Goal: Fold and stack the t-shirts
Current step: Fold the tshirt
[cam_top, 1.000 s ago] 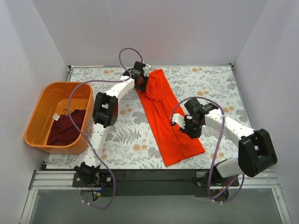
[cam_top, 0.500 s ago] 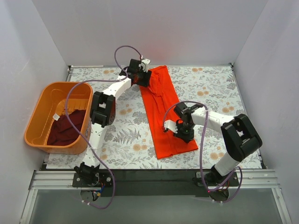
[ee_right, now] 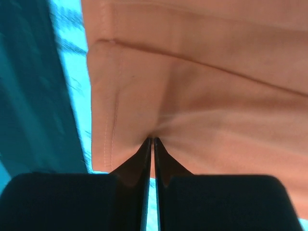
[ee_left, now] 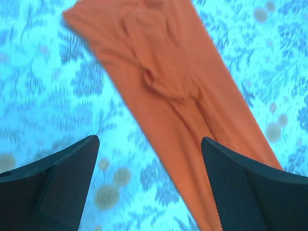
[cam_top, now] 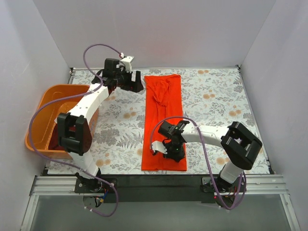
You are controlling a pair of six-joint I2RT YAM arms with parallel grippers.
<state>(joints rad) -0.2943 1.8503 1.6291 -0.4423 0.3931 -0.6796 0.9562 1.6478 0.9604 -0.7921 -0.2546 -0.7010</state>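
The orange-red t-shirt (cam_top: 162, 120) lies folded into a long narrow strip, running from the far middle of the table to the near edge. My left gripper (cam_top: 134, 85) hangs open just left of the strip's far end, with nothing between its fingers (ee_left: 149, 141); the shirt (ee_left: 168, 91) lies to the right of its fingers. My right gripper (cam_top: 169, 150) is shut on the shirt's near end, the cloth puckered at its fingertips (ee_right: 153, 140). A sliver of the dark maroon t-shirt (cam_top: 51, 138) shows in the basket, mostly hidden by my left arm.
The orange plastic basket (cam_top: 48, 91) stands at the table's left edge, with my left arm reaching over it. White walls close the table on three sides. The black near edge (cam_top: 154, 179) runs just below the shirt's near end.
My left gripper opened, let go of the shirt's far end and swung left. My right gripper dragged the near end left and toward me, so the strip now lies straight.
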